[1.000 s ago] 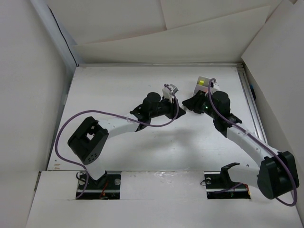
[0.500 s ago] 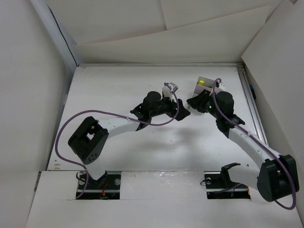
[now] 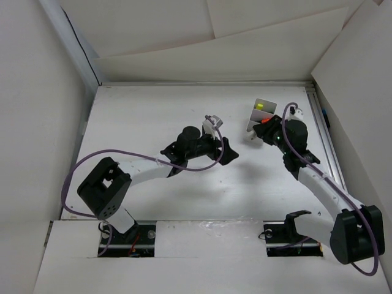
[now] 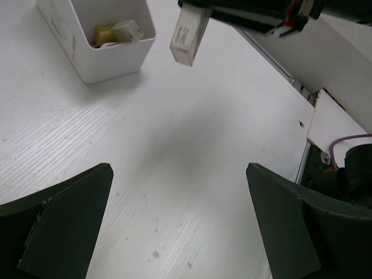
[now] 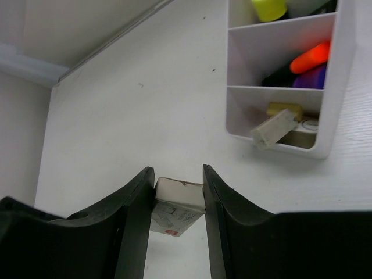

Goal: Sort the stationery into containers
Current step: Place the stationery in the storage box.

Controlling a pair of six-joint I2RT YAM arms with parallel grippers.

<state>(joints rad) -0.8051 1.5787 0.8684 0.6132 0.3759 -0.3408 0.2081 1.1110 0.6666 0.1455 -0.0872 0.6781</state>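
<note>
A small white boxed eraser [image 5: 177, 212] sits between the fingers of my right gripper [image 5: 177, 171], which is shut on it and holds it above the table. The left wrist view shows the same eraser [image 4: 189, 35] hanging under the right gripper. The white container [image 5: 334, 87] has three compartments holding a yellow-green item [image 5: 268, 8], an orange-capped marker [image 5: 308, 57] and a pale piece [image 5: 273, 129]. From above, the container [image 3: 261, 110] stands just beyond the right gripper [image 3: 253, 132]. My left gripper [image 3: 228, 152] is open wide and empty, its fingers [image 4: 70, 221] over bare table.
White cardboard walls [image 3: 37, 92] enclose the table on the left, back and right. A metal rail [image 3: 324, 141] runs along the right edge. The right arm's base and a purple cable [image 4: 349, 142] show at the right of the left wrist view.
My left gripper has opened fully and drawn back towards the near left. The right gripper, still shut on the eraser, has shifted right, closer to the container.
</note>
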